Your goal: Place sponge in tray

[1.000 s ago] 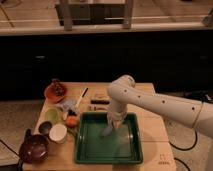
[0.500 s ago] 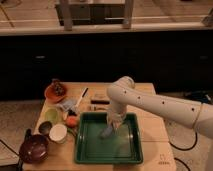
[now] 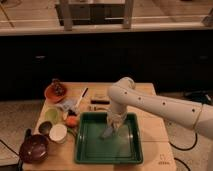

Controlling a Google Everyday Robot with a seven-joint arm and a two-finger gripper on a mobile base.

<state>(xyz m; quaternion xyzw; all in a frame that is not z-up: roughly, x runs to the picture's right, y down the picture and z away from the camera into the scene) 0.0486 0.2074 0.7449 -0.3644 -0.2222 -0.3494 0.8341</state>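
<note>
The green tray [image 3: 83,150] lies on the front half of the wooden table. My gripper [image 3: 110,128] hangs from the white arm [image 3: 150,104] and points down into the tray, low over its back middle part. A pale grey shape [image 3: 106,133] sits at the gripper's tip, just above the tray floor. It may be the sponge, but I cannot tell that for sure, nor whether it is held or resting on the tray.
Left of the tray stand a dark red bowl [image 3: 34,148], a white cup [image 3: 58,133], a green cup [image 3: 52,115] and an orange item [image 3: 72,121]. An orange bowl [image 3: 55,92] stands at the back left. A black-and-white utensil [image 3: 81,98] and a dark bar [image 3: 100,101] lie behind the tray.
</note>
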